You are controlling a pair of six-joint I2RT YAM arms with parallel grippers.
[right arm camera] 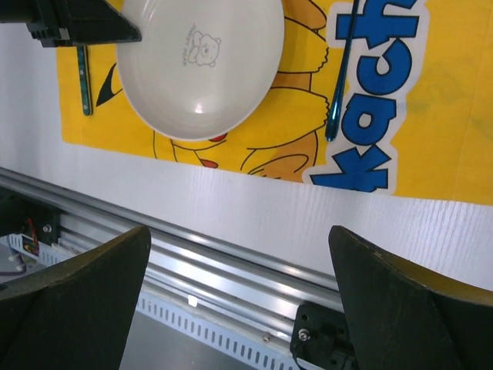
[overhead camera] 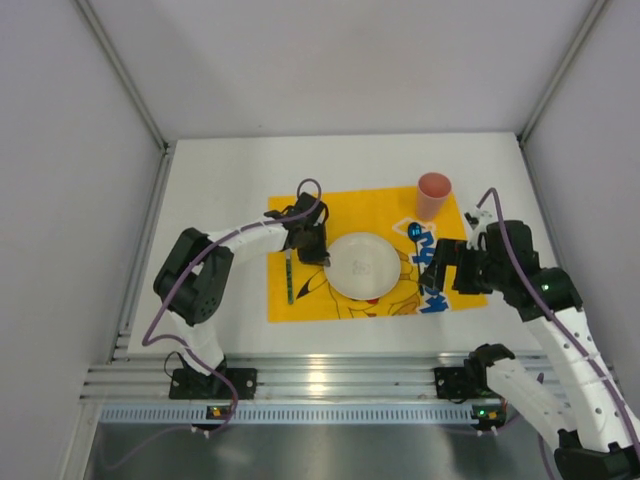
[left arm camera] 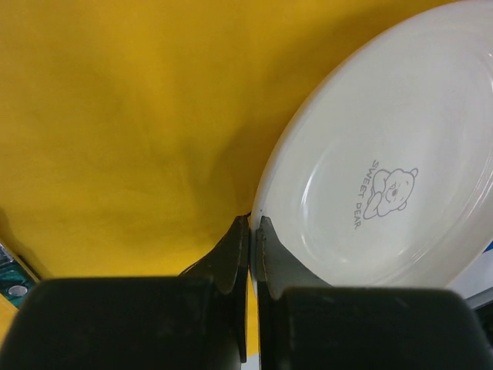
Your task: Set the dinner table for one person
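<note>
The white dinner table [overhead camera: 220, 180] carries a yellow cartoon mat [overhead camera: 300, 210]. A white plate [overhead camera: 363, 265] lies at the mat's centre. My left gripper [overhead camera: 318, 252] is at the plate's left edge; in the left wrist view the gripper [left arm camera: 253, 223] is shut on the thin rim of the plate [left arm camera: 385, 154]. My right gripper [overhead camera: 440, 268] hovers over the mat's right part, open and empty, and in its wrist view the gripper [right arm camera: 239, 231] has its jaws wide apart. A blue utensil [overhead camera: 414, 232] lies right of the plate, a green one [overhead camera: 290, 275] left of it.
A pink cup [overhead camera: 434, 195] stands upright at the mat's far right corner. An aluminium rail [overhead camera: 320, 375] runs along the table's near edge. White walls enclose the table at the left, back and right.
</note>
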